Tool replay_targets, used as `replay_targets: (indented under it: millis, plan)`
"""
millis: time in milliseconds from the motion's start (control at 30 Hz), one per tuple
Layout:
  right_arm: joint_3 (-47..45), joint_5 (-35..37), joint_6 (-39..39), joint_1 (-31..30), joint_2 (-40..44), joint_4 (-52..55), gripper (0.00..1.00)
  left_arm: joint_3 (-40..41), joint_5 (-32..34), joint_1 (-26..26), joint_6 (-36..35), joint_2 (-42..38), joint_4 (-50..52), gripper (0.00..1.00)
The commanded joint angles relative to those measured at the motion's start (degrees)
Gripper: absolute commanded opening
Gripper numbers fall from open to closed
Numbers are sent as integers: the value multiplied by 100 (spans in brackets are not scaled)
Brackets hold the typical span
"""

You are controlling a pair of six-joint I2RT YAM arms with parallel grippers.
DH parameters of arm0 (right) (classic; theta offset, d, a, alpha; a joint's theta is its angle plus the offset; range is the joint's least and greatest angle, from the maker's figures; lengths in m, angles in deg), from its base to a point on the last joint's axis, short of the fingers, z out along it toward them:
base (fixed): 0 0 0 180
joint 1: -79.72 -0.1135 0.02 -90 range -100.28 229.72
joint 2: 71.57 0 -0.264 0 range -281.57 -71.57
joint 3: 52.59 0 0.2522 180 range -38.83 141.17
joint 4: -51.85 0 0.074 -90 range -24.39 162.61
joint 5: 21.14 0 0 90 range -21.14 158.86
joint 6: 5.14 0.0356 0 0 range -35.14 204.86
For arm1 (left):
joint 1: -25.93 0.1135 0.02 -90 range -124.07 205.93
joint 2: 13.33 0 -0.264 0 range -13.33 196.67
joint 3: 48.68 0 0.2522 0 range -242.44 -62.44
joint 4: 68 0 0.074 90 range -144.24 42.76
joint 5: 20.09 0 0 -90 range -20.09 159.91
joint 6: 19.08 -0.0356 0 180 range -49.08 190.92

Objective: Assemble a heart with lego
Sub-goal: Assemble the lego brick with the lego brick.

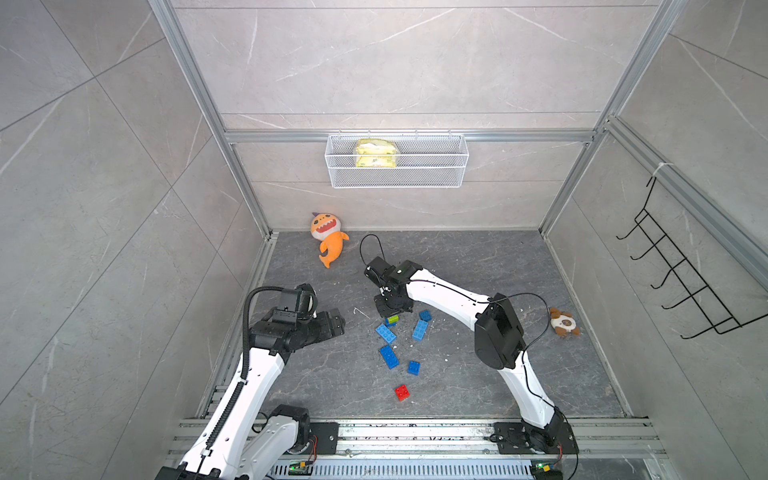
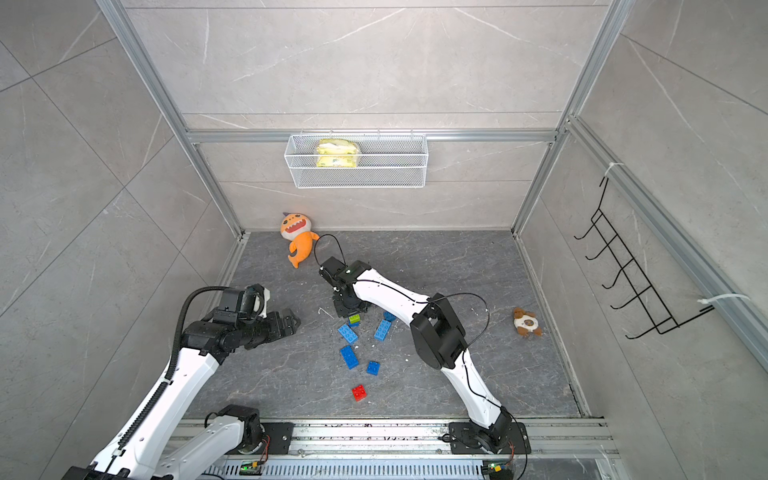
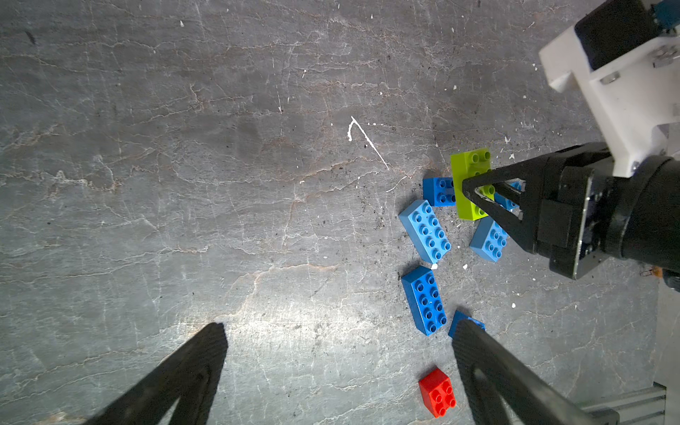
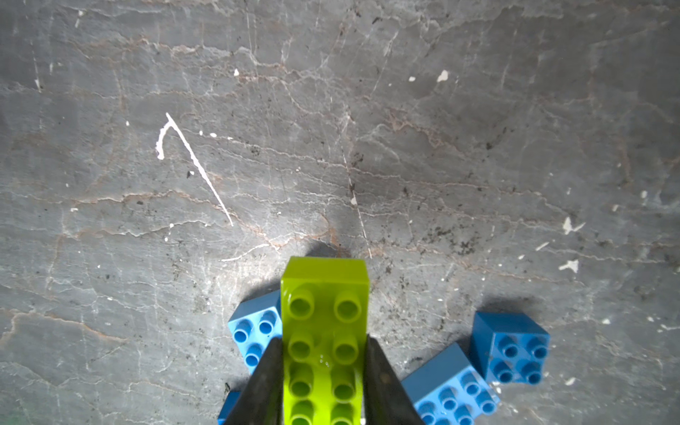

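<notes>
Nearest us, low in the centre of both top views, the red brick (image 1: 402,392) lies loose. Just above it a blue square brick (image 1: 413,367) and three long blue bricks (image 1: 389,356) are scattered apart, unjoined. Our left gripper (image 3: 340,325) hangs wide and empty at centre-left. Farther up, our right gripper (image 4: 323,344) is clamped on the lime-green brick (image 4: 323,294), partly over another blue square (image 4: 254,331); whether those two are pressed together we cannot tell. We judge the heart barely begun: nearly every lego piece is yet to be joined.

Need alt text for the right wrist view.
The right gripper clamps a lime-green long brick by its sides, studs showing, partly hiding a blue square brick. More blue bricks lie nearby on the grey table.
</notes>
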Motion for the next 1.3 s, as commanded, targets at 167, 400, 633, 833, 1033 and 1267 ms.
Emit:
replay_targets:
  millis: [167, 400, 633, 833, 1033, 1267]
  plan:
    - [-181, -62, 341, -44, -314, -88, 24, 8, 34, -23, -14, -81, -20, 100]
    - [-500, -299, 558, -42, -356, -407, 24, 8, 34, -21, -13, -61, -15, 100]
    - [-1176, 38, 796, -40, -165, -427, 24, 8, 50, -22, -18, -83, -19, 100]
    - [-2028, 30, 753, -46, 243, -714, 24, 8, 40, -23, -14, -65, -26, 100]
    - [-1865, -537, 427, -42, 50, -899, 24, 15, 41, -18, -21, -26, -14, 100]
    - [-1233, -419, 452, -19, -457, -305, 25, 8, 122, -31, 4, -68, 2, 100]
